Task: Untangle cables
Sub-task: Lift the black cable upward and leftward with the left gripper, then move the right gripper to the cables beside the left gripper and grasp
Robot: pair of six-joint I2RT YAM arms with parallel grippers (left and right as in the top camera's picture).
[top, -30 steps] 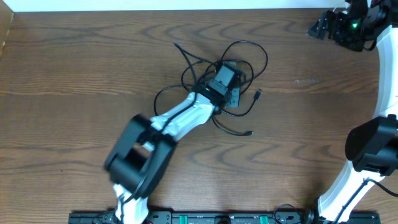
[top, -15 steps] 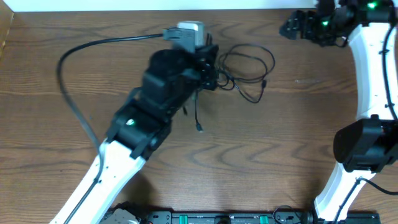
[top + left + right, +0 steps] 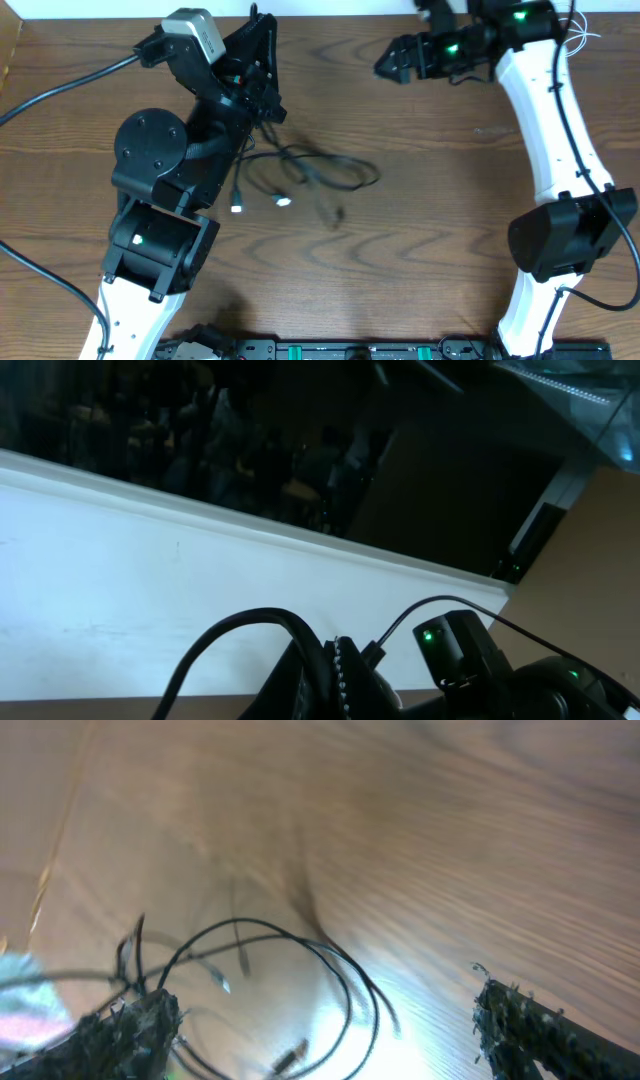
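Currently, your left gripper (image 3: 335, 660) has its jaws pressed together. In the left wrist view a thin black cord runs out from between them, so they appear to pinch the bundle of thin flexible cables (image 3: 310, 170). In the overhead view that arm is at the upper left. The cables trail from it toward the middle of the frame, blurred, over the brown wood-grain counter (image 3: 450, 220). A pale plug end (image 3: 237, 208) shows at the bundle's lower left. Whether the loops touch the counter, you cannot tell. Your right gripper (image 3: 322, 1005) sits at the upper right of the overhead view, well apart from the bundle, jaws spread wide with nothing between them. Its own view shows black loops beyond the jaws.
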